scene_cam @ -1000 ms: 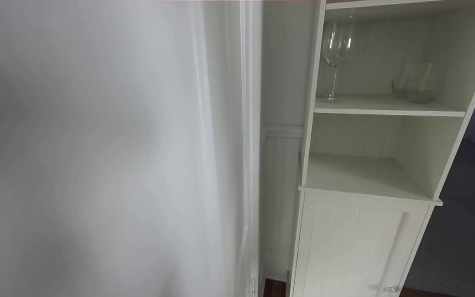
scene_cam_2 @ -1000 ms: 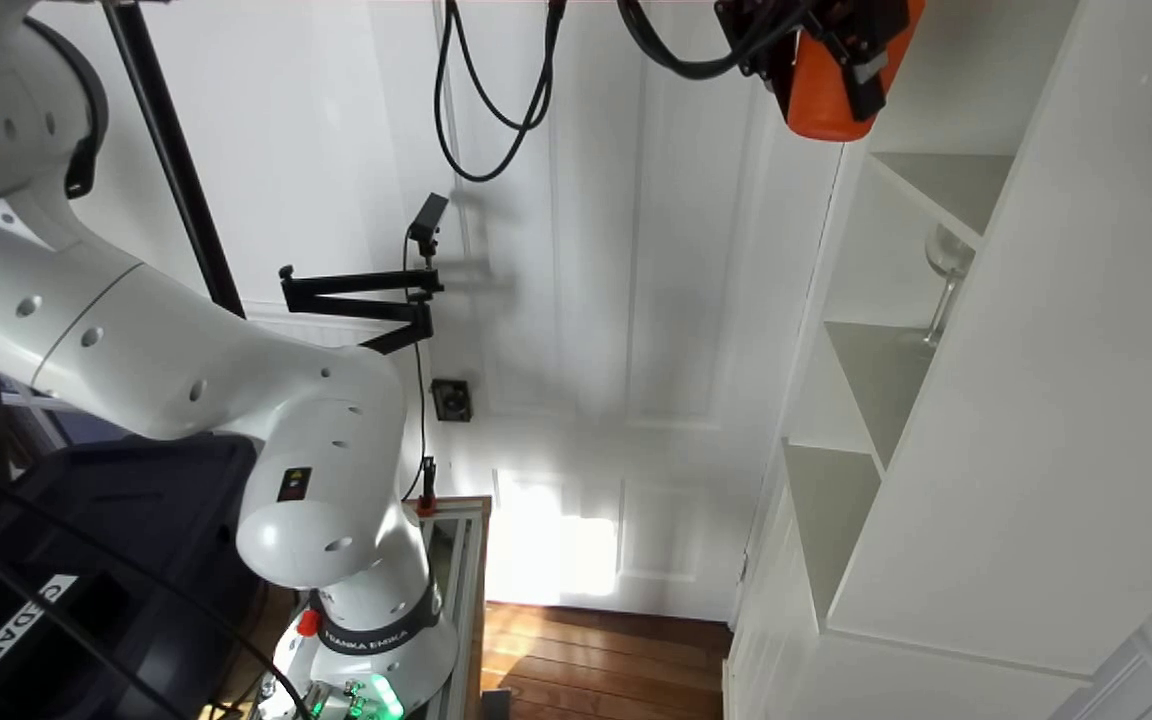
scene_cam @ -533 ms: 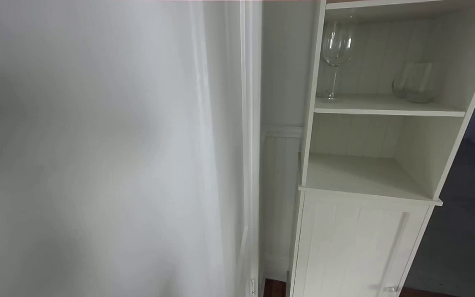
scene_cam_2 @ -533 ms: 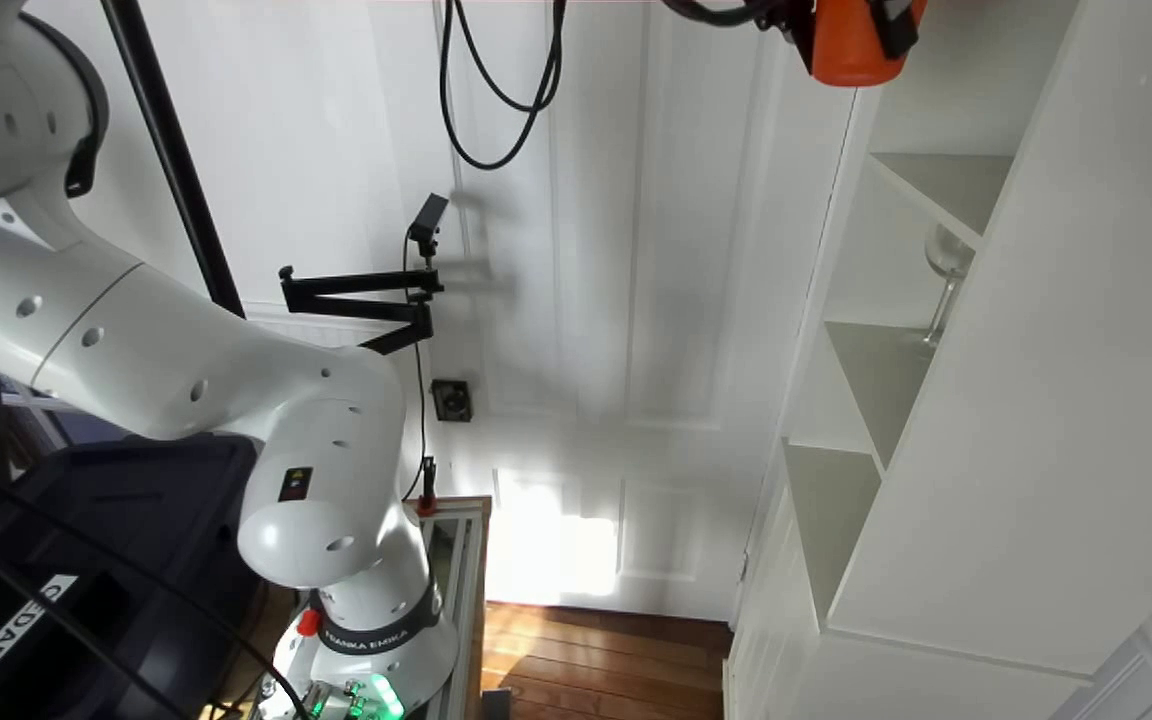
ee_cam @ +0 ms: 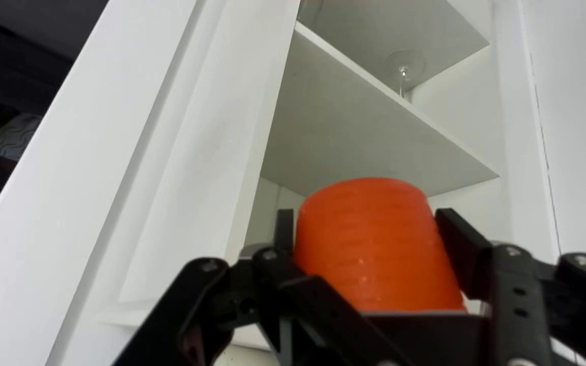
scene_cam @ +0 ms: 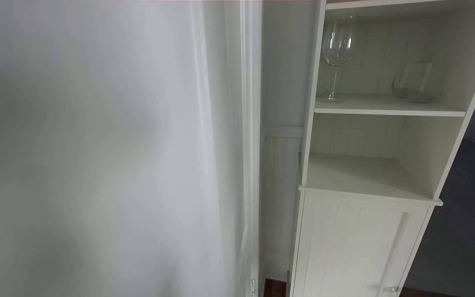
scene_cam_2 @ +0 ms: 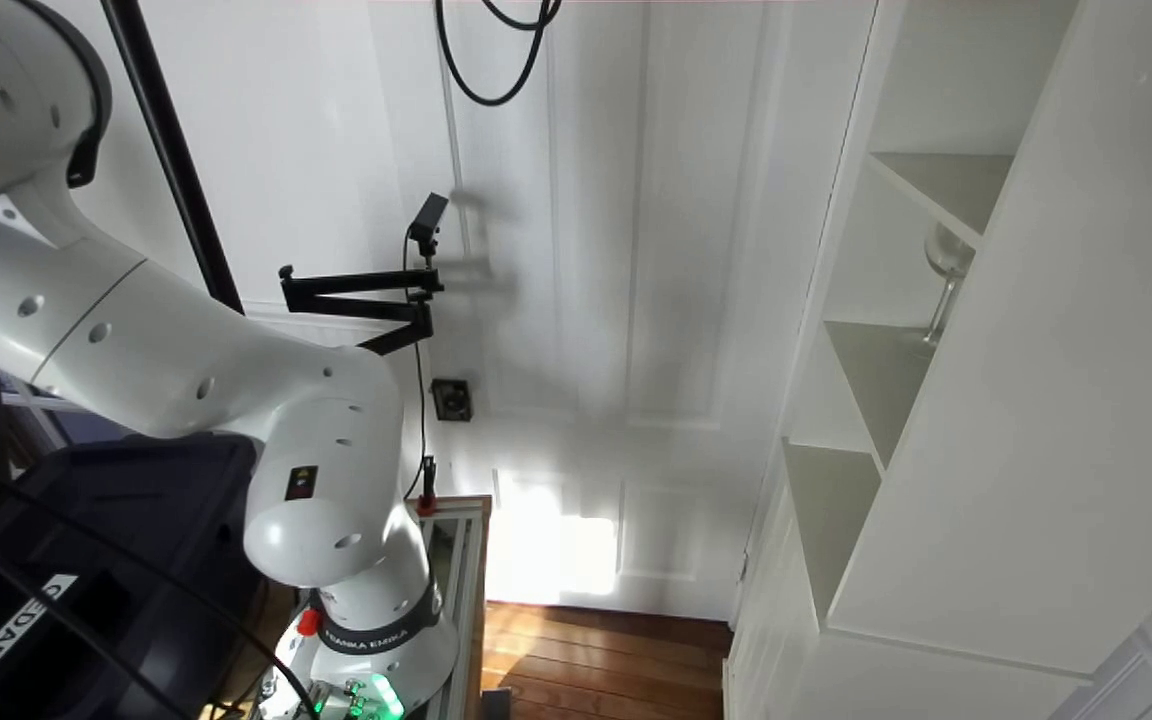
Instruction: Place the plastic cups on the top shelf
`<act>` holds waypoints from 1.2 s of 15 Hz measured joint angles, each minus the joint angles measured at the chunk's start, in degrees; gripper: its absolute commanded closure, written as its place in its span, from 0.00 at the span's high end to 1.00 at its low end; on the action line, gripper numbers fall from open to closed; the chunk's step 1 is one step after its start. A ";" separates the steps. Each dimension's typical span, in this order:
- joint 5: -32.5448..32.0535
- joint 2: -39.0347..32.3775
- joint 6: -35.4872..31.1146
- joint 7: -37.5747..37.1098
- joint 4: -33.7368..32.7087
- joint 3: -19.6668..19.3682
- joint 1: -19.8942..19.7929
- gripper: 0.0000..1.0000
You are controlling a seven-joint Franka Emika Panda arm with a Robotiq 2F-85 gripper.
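You have the pincer (ee_cam: pixel 367 223) clenched on the orange cup (ee_cam: pixel 374 249), as the wrist view shows: one black finger (ee_cam: pixel 284 229) bears against each side of it. The cup appears right of centre in the lower half of that frame, its rounded end toward the top. Behind it, across the middle of the frame, spans the upper shelf board (ee_cam: pixel 349 122); from these angles you cannot tell whether cup and board touch. Further up, past the board's edge, note the foot and part of the stem of a wine glass (ee_cam: pixel 404 66), the remainder hidden.

The white cabinet (scene_cam_2: pixel 1066 400) shows in both exterior views. In an exterior view it runs down the right of the frame: the wine glass stands upright toward the left end of the glassware shelf (scene_cam: pixel 386 108), clear tumblers (scene_cam: pixel 421 82) toward its right end. At the lower right you can see the cabinet door (scene_cam: pixel 357 247) with its small knob (scene_cam: pixel 391 289).

In an exterior view your robot arm (scene_cam_2: pixel 336 480) occupies the left of the frame. A black cable (scene_cam_2: pixel 496 101) loops down from the top edge, left of centre. Sunlight (scene_cam_2: pixel 556 545) falls on the lower part of a white door (scene_cam_2: pixel 686 300), above a wooden floor (scene_cam_2: pixel 606 660) at bottom centre.
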State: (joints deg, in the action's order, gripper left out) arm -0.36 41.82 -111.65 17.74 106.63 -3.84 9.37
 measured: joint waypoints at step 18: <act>6.80 -19.71 -6.04 0.92 -22.33 -1.25 1.03 0.45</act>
State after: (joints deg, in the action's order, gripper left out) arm 6.44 22.11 -117.69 18.67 84.30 -5.09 10.40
